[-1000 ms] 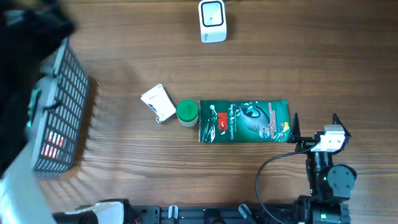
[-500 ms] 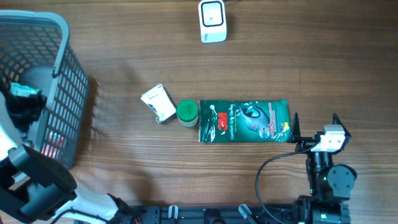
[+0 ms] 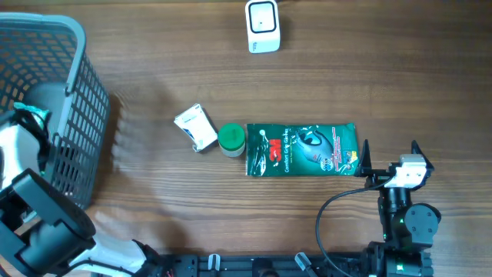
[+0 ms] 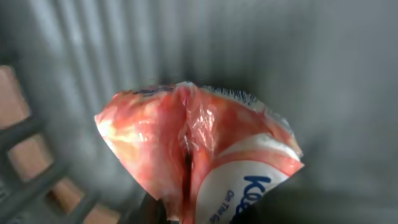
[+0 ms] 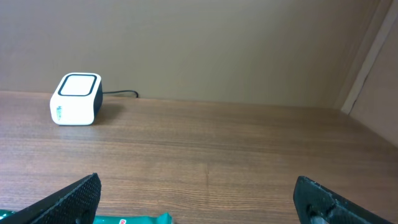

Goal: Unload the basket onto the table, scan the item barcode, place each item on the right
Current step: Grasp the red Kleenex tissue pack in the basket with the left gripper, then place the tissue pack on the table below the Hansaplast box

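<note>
In the left wrist view my left gripper [image 4: 211, 213] is shut on a red-orange and white plastic packet [image 4: 199, 143] with blue lettering, down inside the grey basket [image 3: 86, 108]. The overhead view shows the left arm [image 3: 23, 154] reaching into that basket at the far left. The white barcode scanner [image 3: 263, 25] stands at the table's far edge, also seen as the scanner [image 5: 76, 98] from the right wrist. My right gripper [image 3: 389, 148] rests open at the front right, nothing between its fingers, just right of a green packet [image 3: 302, 149].
A small white box [image 3: 196, 128] and a green round-lidded jar [image 3: 231, 140] lie left of the green packet at mid-table. The basket's ribbed walls [image 4: 93, 50] close in around the left gripper. A black cable [image 3: 334, 211] loops beside the right arm.
The left arm swept in over the basket and settled inside it, and its jaws closed on the red-orange packet. The right arm and the table items have not moved.
</note>
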